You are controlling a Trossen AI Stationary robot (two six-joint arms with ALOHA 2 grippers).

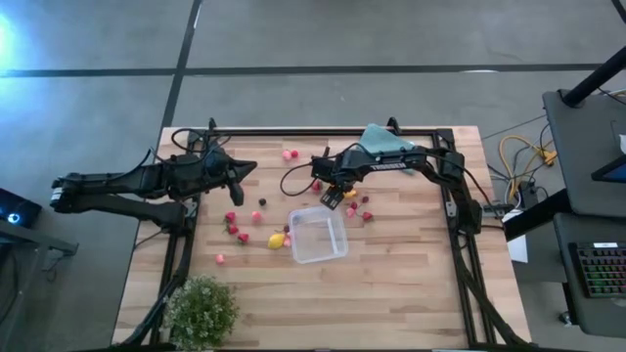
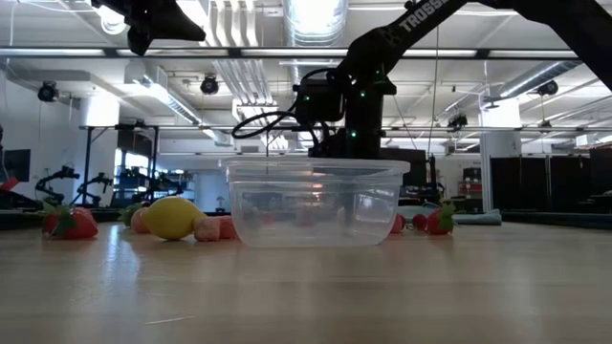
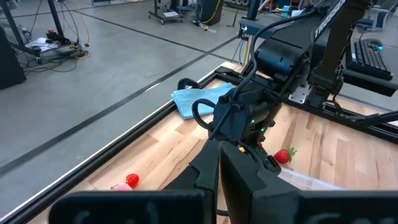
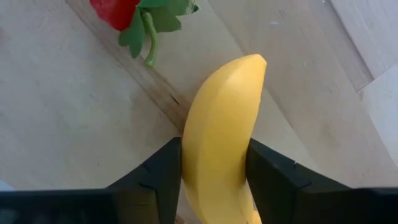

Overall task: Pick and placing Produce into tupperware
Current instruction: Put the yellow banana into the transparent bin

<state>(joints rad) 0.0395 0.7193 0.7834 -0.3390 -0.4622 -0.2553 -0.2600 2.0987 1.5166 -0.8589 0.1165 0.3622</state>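
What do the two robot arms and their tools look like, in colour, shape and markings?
Both arms are black and made of jointed segments, with black cables looping beside them. The right arm bears white TROSSEN lettering, and small green lights glow near its wrist. The right tool has two flat, dark, blocky fingers. The left tool is equally dark and tapers to a narrow tip.

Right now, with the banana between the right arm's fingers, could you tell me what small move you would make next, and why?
Probably lift the right gripper slightly and carry the banana toward the tupperware. Its fingers already press both sides of the banana, the box sits open just beside it, and no fruit is visible inside yet. The left gripper waits apart.
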